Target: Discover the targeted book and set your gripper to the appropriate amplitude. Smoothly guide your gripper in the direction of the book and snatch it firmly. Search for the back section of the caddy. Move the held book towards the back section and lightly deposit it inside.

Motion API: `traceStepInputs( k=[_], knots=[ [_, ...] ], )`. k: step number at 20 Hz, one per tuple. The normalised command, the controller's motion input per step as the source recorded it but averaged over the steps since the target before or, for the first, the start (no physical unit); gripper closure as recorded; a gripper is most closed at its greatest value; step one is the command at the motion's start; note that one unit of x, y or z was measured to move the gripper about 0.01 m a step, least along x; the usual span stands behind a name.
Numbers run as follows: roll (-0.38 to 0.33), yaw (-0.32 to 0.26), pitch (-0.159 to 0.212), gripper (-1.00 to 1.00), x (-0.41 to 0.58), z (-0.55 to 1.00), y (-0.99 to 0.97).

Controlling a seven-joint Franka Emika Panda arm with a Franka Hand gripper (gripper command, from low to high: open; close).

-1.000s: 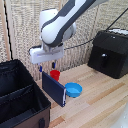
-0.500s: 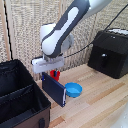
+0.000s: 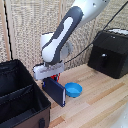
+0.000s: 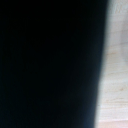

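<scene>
The dark navy book [image 3: 54,91] stands upright on the wooden table, its lighter page edge facing the exterior view's right. My gripper [image 3: 48,78] is directly over its top edge, the white end piece right above it; the fingers are open, not closed on it. In the wrist view the book [image 4: 50,64] fills nearly the whole picture as a dark mass. The black fabric caddy [image 3: 20,100] with dividers sits at the exterior view's left, close beside the book.
A blue bowl [image 3: 73,89] lies just beyond the book to the exterior view's right, with a red cup [image 3: 56,77] partly hidden behind the gripper. A black hard-shelled appliance box [image 3: 110,52] stands at the back right. A wicker screen forms the back wall.
The arm has come down, bringing the gripper onto the top of the book. The book itself appears unmoved.
</scene>
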Motion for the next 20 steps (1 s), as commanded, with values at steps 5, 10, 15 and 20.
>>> traceStepInputs(
  k=[5,10,15,20],
  knots=[
    [-0.031,0.018,0.014,1.0,0.0,-0.04,0.07],
    [-0.028,0.007,0.005,1.0,0.0,-0.01,0.01],
    [0.025,0.027,0.086,1.0,-0.022,0.35,-0.08],
    [0.085,-0.057,0.063,1.0,0.102,0.87,-0.3]
  ],
)
